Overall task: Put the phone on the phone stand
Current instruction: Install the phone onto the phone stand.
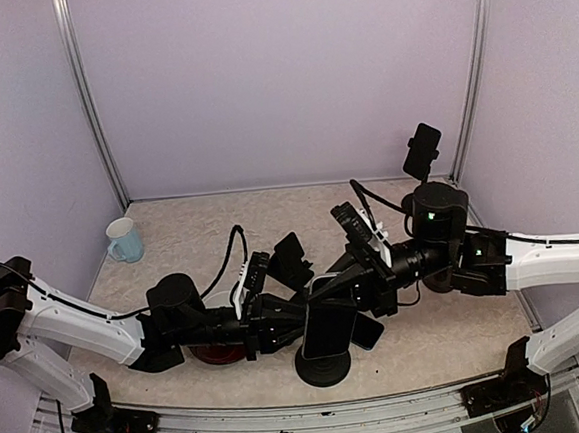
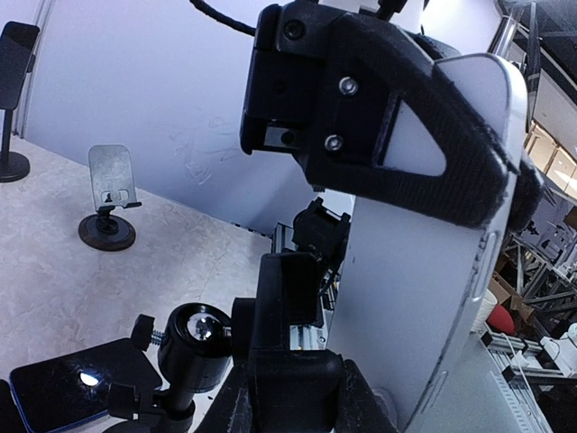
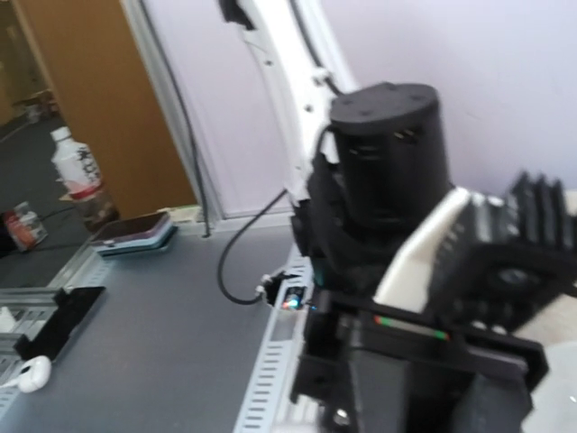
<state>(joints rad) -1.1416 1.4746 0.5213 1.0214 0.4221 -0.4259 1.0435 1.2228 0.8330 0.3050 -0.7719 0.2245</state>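
Holding a silver-edged dark smartphone [image 1: 331,332] upright at the black round-based phone stand [image 1: 324,367].
The left gripper [image 1: 303,326] is closed just beside the smartphone, well above the beige surface [image 1: 201,233]; the right gripper [image 1: 366,276], jaws together, is clamped on the smartphone's top corner.

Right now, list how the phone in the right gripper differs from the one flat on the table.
The held phone is raised, clamped in the right gripper; the table phone lies flat, untouched. The held phone shows a silver back; the table phone shows a dark glossy face. Both are near the front stand.
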